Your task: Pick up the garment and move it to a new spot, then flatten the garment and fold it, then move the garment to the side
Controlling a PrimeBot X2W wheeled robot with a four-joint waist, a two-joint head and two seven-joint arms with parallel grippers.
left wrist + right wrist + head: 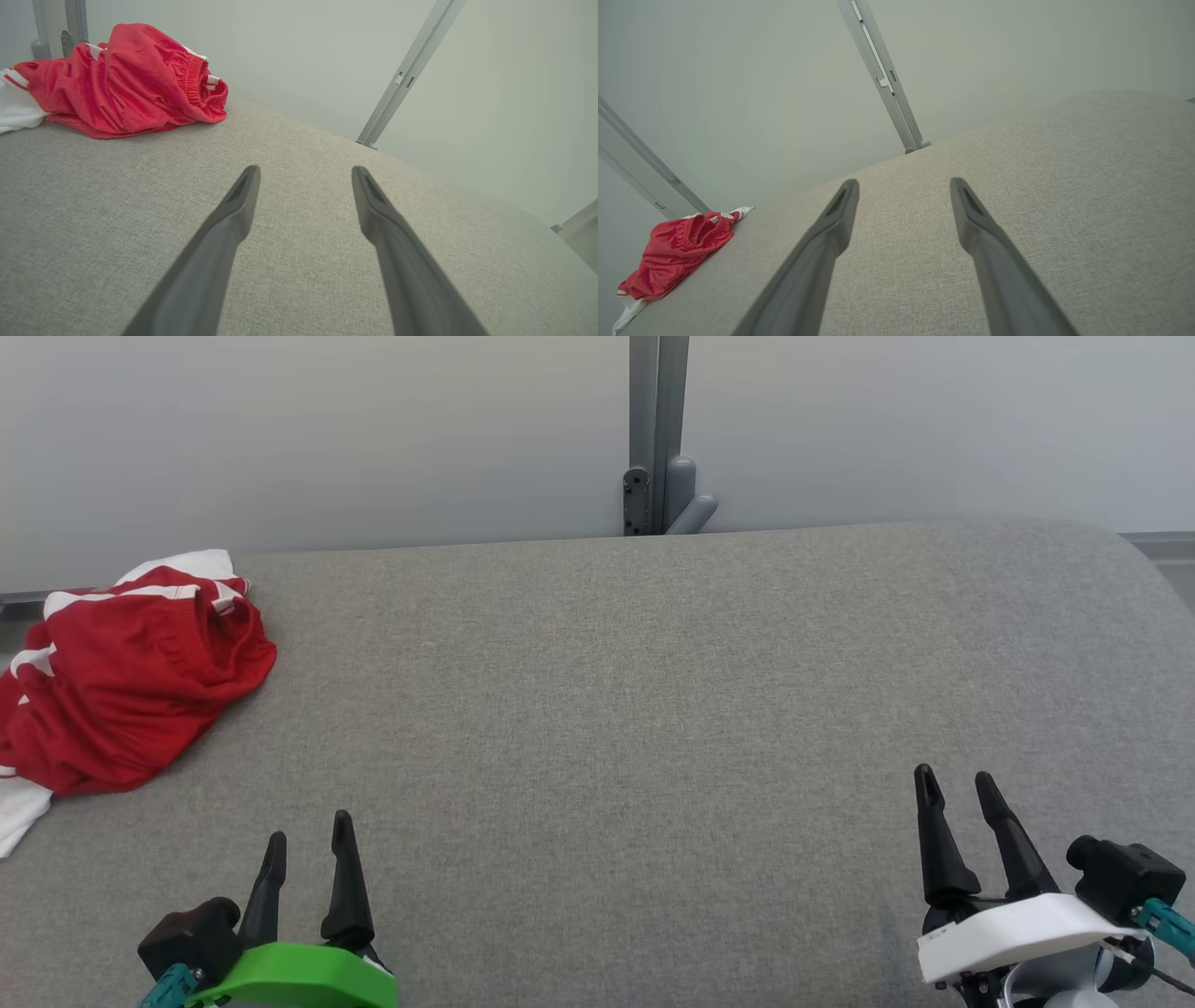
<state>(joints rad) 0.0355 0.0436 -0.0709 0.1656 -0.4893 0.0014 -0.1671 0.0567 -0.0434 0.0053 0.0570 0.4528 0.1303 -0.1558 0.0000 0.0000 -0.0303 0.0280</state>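
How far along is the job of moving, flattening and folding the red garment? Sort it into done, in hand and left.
Done: nothing. The garment lies crumpled at the far left edge of the table. In hand: nothing; the left gripper and right gripper are open and empty, apart from the cloth. Left: picking it up, moving it, flattening, folding and setting it aside.

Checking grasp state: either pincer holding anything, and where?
Nothing held: left pincer and right pincer stand open, empty; the red garment lies apart at far left.
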